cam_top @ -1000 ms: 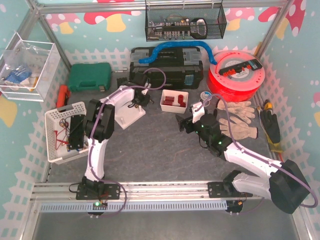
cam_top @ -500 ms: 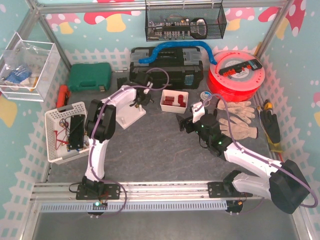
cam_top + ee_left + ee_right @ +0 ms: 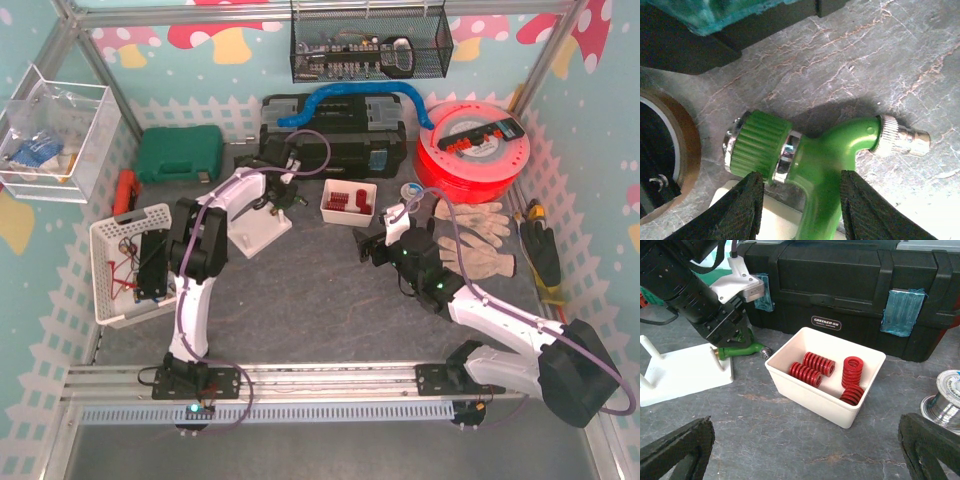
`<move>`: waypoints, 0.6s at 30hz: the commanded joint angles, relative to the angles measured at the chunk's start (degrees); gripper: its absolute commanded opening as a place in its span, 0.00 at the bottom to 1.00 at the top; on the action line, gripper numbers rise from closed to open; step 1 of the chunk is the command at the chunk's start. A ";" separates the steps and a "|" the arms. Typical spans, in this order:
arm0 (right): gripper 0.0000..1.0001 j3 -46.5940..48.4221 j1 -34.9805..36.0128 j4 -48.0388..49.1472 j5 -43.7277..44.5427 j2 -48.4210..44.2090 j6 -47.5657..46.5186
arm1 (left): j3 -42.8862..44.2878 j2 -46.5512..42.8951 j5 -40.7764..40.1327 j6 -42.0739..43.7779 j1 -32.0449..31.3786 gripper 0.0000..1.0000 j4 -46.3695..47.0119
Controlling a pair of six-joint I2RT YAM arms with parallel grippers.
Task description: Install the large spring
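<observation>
Several large red springs [image 3: 812,369] lie in a white box [image 3: 805,390], which also shows in the top view [image 3: 348,202]. A green metal fitting [image 3: 815,155] with a ribbed knob and a silver threaded tip lies at the edge of a white base plate [image 3: 685,372]. My left gripper [image 3: 800,205] is open and straddles the fitting's green stem; the right finger [image 3: 870,205] is against the stem and the left finger stands apart from it. My right gripper [image 3: 805,450] is wide open and empty, well above the table in front of the box.
A black toolbox [image 3: 335,135] stands behind the box. A red spool [image 3: 470,145] and grey gloves [image 3: 475,240] are at the right. A white basket [image 3: 125,260] and a green case [image 3: 178,152] are at the left. A solder reel [image 3: 942,407] sits right of the box.
My left gripper has shifted slightly toward the toolbox over the green fitting. The right arm has not moved.
</observation>
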 commanded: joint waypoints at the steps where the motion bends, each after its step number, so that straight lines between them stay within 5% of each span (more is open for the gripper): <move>1: 1.00 -0.88 0.46 0.89 1.14 -0.47 -0.78 | 0.36 -0.48 2.37 0.76 0.24 0.47 -3.11; 18: 1.00 -0.98 0.79 0.86 1.83 -0.57 -1.15 | 1.85 1.63 2.51 2.67 0.62 0.48 -5.68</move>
